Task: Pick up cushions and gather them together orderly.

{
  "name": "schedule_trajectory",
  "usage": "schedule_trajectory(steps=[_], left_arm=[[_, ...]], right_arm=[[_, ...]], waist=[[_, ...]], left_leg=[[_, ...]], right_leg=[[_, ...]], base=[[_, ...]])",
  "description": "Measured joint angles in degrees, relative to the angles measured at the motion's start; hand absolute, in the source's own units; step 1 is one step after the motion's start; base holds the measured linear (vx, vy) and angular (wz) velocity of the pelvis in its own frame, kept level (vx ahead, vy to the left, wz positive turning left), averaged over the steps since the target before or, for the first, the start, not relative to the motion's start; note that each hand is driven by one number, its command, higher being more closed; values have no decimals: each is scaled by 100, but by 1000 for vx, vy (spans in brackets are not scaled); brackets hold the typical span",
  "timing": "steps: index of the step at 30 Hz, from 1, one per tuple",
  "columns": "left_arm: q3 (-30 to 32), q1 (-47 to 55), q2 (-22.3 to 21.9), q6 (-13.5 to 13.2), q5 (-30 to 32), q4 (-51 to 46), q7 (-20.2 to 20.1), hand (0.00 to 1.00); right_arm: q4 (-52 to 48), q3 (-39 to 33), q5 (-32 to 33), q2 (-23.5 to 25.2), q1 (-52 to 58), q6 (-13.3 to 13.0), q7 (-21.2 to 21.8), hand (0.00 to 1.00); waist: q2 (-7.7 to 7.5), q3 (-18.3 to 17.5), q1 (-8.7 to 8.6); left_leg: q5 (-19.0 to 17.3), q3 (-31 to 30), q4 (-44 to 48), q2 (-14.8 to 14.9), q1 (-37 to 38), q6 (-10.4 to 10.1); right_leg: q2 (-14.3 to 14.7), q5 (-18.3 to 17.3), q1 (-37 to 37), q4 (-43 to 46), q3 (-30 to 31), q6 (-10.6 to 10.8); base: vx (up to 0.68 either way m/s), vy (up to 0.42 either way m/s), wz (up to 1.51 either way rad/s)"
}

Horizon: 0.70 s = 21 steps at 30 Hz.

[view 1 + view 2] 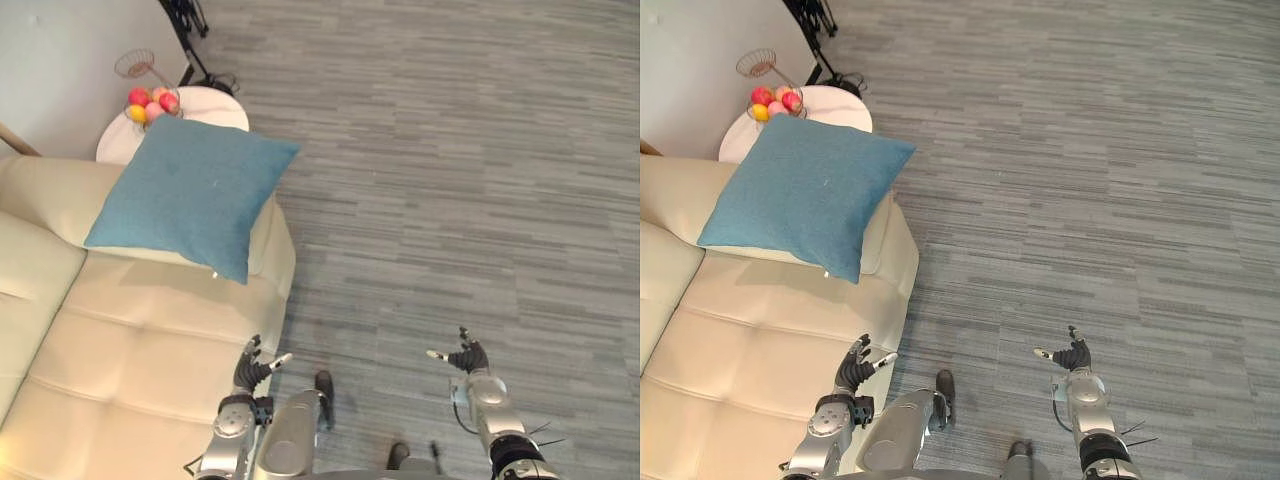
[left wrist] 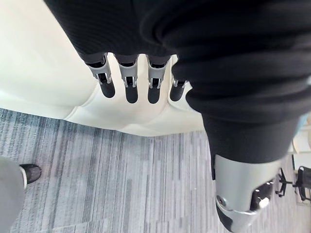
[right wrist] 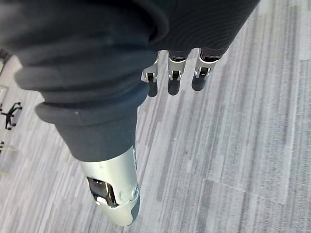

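A blue square cushion (image 1: 190, 195) leans on the cream sofa's armrest (image 1: 272, 240) at the sofa's far end, one corner hanging toward the seat. My left hand (image 1: 250, 368) hovers low over the sofa's near front corner, fingers (image 2: 127, 82) relaxed and holding nothing. My right hand (image 1: 466, 358) hangs over the grey floor to the right, fingers (image 3: 173, 75) loose, well away from the cushion. Both hands are empty and far short of the cushion.
The cream sofa seat (image 1: 140, 360) fills the lower left. Behind the armrest a round white side table (image 1: 215, 105) carries a wire bowl of fruit (image 1: 152, 103). A black stand base (image 1: 205, 75) sits by the wall. Grey carpet (image 1: 450, 180) spreads to the right.
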Motion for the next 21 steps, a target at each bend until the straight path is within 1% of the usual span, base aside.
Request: schedule_trajectory(steps=[1,2,3,4,5,6,7,8,9,10,11,12,13,14,15,16,17,18,19,20,21], left_arm=[[-23,73,33,-1,-3,22,-3,0],[-65,139,82,1,-11,26,-18,0],[-91,203,149,6,-14,25,-17,0],[-97,224,171,7,-49,25,-14,0],[-93,257,195,6,-130,24,-4,0],[-87,282,230,5,-235,16,7,0],[-84,282,238,5,-248,13,8,0],[-75,276,244,4,-311,3,5,0],[-41,256,240,4,-353,4,5,0],[-42,233,232,4,-352,6,7,0],[-32,210,210,4,-352,23,9,0],[-21,215,204,4,-348,30,15,0],[-11,254,209,4,-341,34,22,0],[10,256,133,12,-333,205,34,0],[0,260,59,16,-332,233,38,0],[-1,260,-18,9,-333,258,29,0],[25,224,-126,11,-335,274,27,0],[54,208,-189,11,-336,272,25,0],[35,229,-202,8,-349,264,7,0],[30,228,-196,8,-349,256,6,0],[4,213,-189,5,-355,163,5,0]], right_arm=[[7,-2,-11,53,0,-9,3,0],[15,5,-32,115,-3,-8,16,0],[55,8,-40,186,105,-7,21,0],[74,9,-46,201,173,2,22,0],[137,10,-48,211,247,4,25,0],[229,9,-49,199,268,27,28,0],[225,10,-49,199,265,25,28,0],[205,12,-48,202,267,13,35,0],[197,10,-47,192,294,13,40,0],[166,9,-45,183,334,13,40,0],[144,2,-45,153,408,10,42,0],[144,-6,-44,130,469,9,41,0],[143,-5,-43,112,634,10,37,0],[174,-7,-39,25,752,30,44,0],[170,-7,-37,-7,741,44,42,0],[66,-19,-31,-25,741,39,38,0],[-147,-48,-24,-24,805,14,35,0],[-232,-47,-22,-16,845,13,35,0],[-298,-64,18,97,867,-32,21,0],[-301,-73,31,114,886,-42,7,0],[-302,-70,109,100,891,-78,5,0]], waist=[[-49,-21,-1],[-125,-52,-8],[-218,-94,-32],[-243,-108,-36],[-264,-120,-48],[-265,-135,-89],[-251,-144,-125],[-223,-156,-173],[-202,-158,-217],[-194,-165,-253],[-162,-167,-337],[-155,-171,-337],[-228,-213,-299],[-62,-278,-299],[71,-338,-280],[114,-379,-306],[113,-374,-313],[110,-372,-307],[13,-308,-282],[-21,-312,-285],[-92,-357,-285]], left_leg=[[-252,64,25,-47,237,10],[-380,57,-9,-146,447,13],[-561,-14,-38,-273,768,47],[-638,-75,-60,-339,936,63],[-691,-171,-150,-415,1206,102],[-694,-375,-394,-505,1602,108],[-694,-467,-459,-508,1703,107],[-693,-736,-566,-509,1861,106],[-692,-1063,-645,-493,1973,103],[-692,-1242,-625,-480,1987,103],[-731,-1574,-614,-428,2070,-21],[-779,-1692,-615,-404,2146,-147],[-940,-1957,-534,-406,2273,-434],[-1103,-2299,-316,-285,2253,-700],[-1052,-2390,-213,-154,2176,-793],[-785,-2378,21,-27,1988,-1257],[-378,-2111,532,-9,1729,-1535],[-99,-1870,972,39,1518,-1522],[-170,-712,1749,680,1054,-1134],[-238,-361,1774,825,935,-1011],[-220,225,1385,931,692,-902]], right_leg=[[-181,-124,-463,1331,194,379],[-332,-8,-871,2400,339,718],[-477,15,-1333,3696,384,703],[-557,-31,-1492,4176,308,659],[-684,-167,-1661,4599,114,498],[-815,-425,-1952,4657,-296,30],[-813,-500,-2091,4525,-429,-97],[-722,-613,-2370,4020,-533,-291],[-478,-620,-2587,3229,-330,-304],[-316,-588,-2667,2744,-106,-268],[-7,-381,-2752,1721,448,-176],[112,-101,-2725,1167,734,-183],[208,814,-2571,116,1130,-175],[247,1419,-2403,112,1055,-198],[324,1436,-2390,172,909,-257],[210,1248,-2284,210,558,-389],[84,1094,-2045,147,236,-446],[34,1049,-1858,68,85,-466],[-49,983,-1078,-373,-437,-543],[-84,971,-871,-518,-619,-528],[-178,893,-622,-700,-975,-441]], base=[[356,158,-10],[460,162,8],[388,78,23],[481,56,43],[571,7,62],[555,-5,64],[536,-37,77],[435,-78,88],[436,-109,102],[449,-169,134],[367,-169,122],[475,-236,146],[486,-314,148],[490,-313,133],[458,-304,134],[425,-252,129],[394,-261,143],[412,-272,174],[356,-213,145],[320,-178,174],[210,-88,119]])
